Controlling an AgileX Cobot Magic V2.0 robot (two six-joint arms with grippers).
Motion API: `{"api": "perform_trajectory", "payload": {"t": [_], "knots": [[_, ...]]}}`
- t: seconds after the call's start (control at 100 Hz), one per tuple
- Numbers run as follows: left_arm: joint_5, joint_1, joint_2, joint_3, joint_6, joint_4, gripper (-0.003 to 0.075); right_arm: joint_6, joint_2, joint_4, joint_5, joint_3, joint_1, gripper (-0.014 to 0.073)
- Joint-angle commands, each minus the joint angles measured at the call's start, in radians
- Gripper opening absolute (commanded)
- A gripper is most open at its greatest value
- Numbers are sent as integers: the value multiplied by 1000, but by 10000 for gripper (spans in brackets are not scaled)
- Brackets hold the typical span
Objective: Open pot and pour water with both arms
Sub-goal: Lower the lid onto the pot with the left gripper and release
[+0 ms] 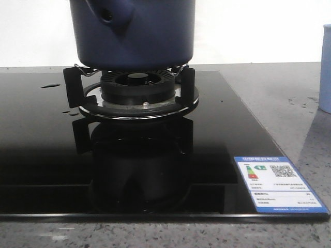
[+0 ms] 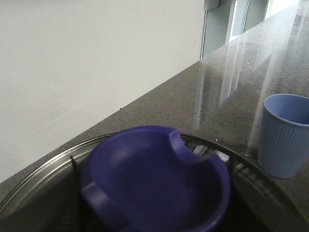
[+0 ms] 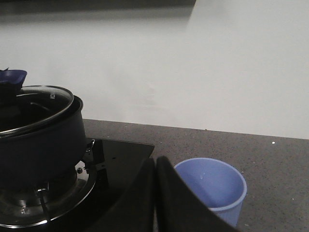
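Observation:
The dark navy pot stands on the gas burner, its stubby side nub turned toward the front camera. In the right wrist view the pot wears a glass lid with a steel rim that sits tilted, topped by a blue knob. That knob fills the left wrist view close up and blurred, above the lid rim. My left gripper's fingers show there as dark blurs on both sides of the knob. My right gripper is shut on nothing, hanging between pot and pale blue cup.
The burner sits in a glossy black glass cooktop set into a grey speckled counter. The pale blue cup stands on the counter right of the cooktop, also seen as cup. A white wall closes the back.

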Motion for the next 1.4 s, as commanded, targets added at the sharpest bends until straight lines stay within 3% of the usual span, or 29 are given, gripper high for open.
{"api": "perform_trajectory", "payload": {"t": [0.0, 0.57, 1.19, 1.39], "knots": [[40, -10, -35, -63, 6, -90, 291, 0, 6, 11, -61, -26, -4, -69], [38, -45, 32, -80, 4, -90, 291, 0, 6, 16, -61, -26, -4, -69], [-57, -38, 34, -80, -4, -85, 291, 0, 6, 28, -61, -26, -4, -69], [-85, -38, 34, -80, -72, -43, 291, 0, 6, 30, -61, -26, -4, -69]]}}
